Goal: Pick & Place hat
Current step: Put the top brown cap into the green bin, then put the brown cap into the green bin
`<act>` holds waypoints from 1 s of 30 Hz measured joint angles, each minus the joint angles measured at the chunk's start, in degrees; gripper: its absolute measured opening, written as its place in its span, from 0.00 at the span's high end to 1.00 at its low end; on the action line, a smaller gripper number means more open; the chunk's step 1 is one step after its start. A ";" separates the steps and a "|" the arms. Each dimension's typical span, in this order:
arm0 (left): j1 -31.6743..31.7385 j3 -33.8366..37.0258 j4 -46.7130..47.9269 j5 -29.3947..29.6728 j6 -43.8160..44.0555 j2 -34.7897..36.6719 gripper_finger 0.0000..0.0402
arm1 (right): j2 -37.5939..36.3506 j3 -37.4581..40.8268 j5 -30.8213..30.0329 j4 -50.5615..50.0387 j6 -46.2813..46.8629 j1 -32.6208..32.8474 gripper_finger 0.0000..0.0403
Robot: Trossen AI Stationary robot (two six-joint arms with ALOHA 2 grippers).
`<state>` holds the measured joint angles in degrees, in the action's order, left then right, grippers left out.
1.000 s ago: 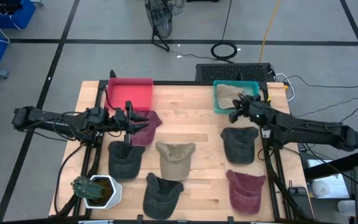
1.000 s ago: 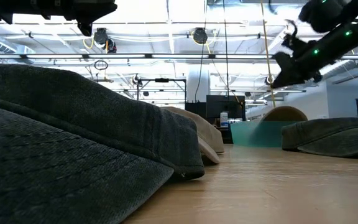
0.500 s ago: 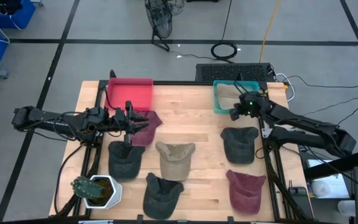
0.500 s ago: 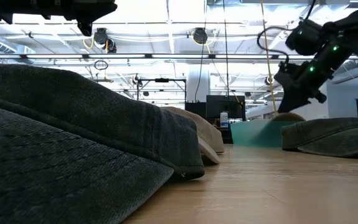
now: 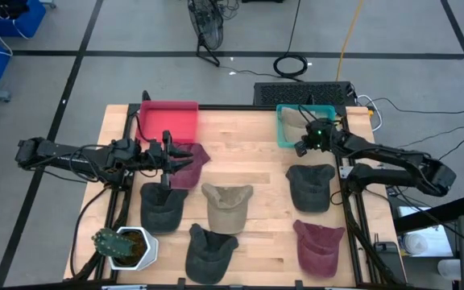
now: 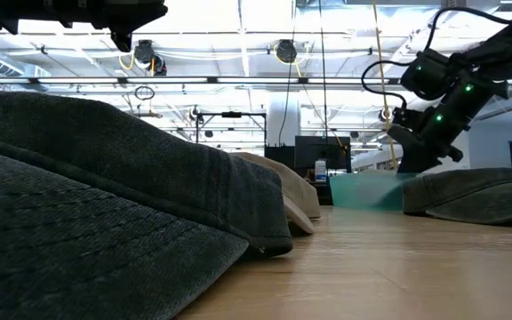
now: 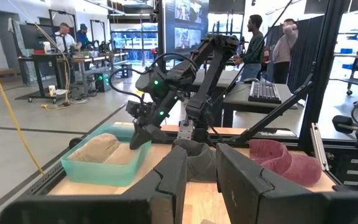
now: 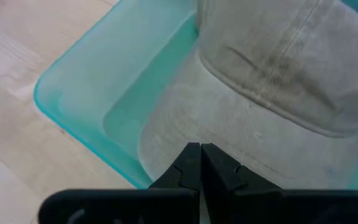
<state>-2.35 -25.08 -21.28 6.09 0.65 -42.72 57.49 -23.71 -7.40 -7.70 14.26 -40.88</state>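
A tan hat (image 8: 272, 68) lies in the teal bin (image 5: 283, 135) at the table's far right. My right gripper (image 8: 199, 149) is shut, its tips down inside the bin over the hat's brim, close to the bin wall (image 8: 79, 124). The left wrist view shows it (image 7: 138, 140) reaching into the bin (image 7: 98, 168). My left gripper (image 5: 167, 157) waits open above the table's left side, beside a maroon hat (image 5: 190, 165), holding nothing. Its fingers (image 7: 173, 177) frame a dark hat (image 7: 197, 158) farther off. My right gripper's shut fingertips come slanting down from above at the tan hat's brim (image 8: 191, 124), near the bin's near wall. Whether they touch the brim I cannot tell. The hat lies flat in the bin, crown toward the far side.
Several more hats lie on the table: dark ones (image 5: 161, 205) (image 5: 210, 250) (image 5: 310, 187), a tan one (image 5: 226, 205) and a maroon one (image 5: 319, 246). A red bin (image 5: 167, 121) sits far left and a potted plant (image 5: 127, 246) near left. People stand in the room behind.
My right gripper has moved down into the teal bin, tipping more steeply downward. In the low view the tan hat's crown, which rose above the bin wall a second ago, has now sunk below it.
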 joint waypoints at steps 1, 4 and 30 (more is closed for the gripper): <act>0.00 0.00 0.00 0.00 0.02 0.00 0.78 | 0.51 -0.04 0.01 0.18 0.01 0.01 1.00; 0.01 0.00 0.01 0.00 0.01 0.00 0.78 | 1.96 -0.13 0.06 0.36 0.03 0.02 1.00; 0.02 0.00 0.09 0.00 -0.16 0.00 0.78 | -12.52 -0.13 11.12 2.62 1.50 7.00 0.99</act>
<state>-2.33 -25.08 -21.19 6.09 0.49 -42.72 44.97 -23.83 3.72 -5.08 15.77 -33.88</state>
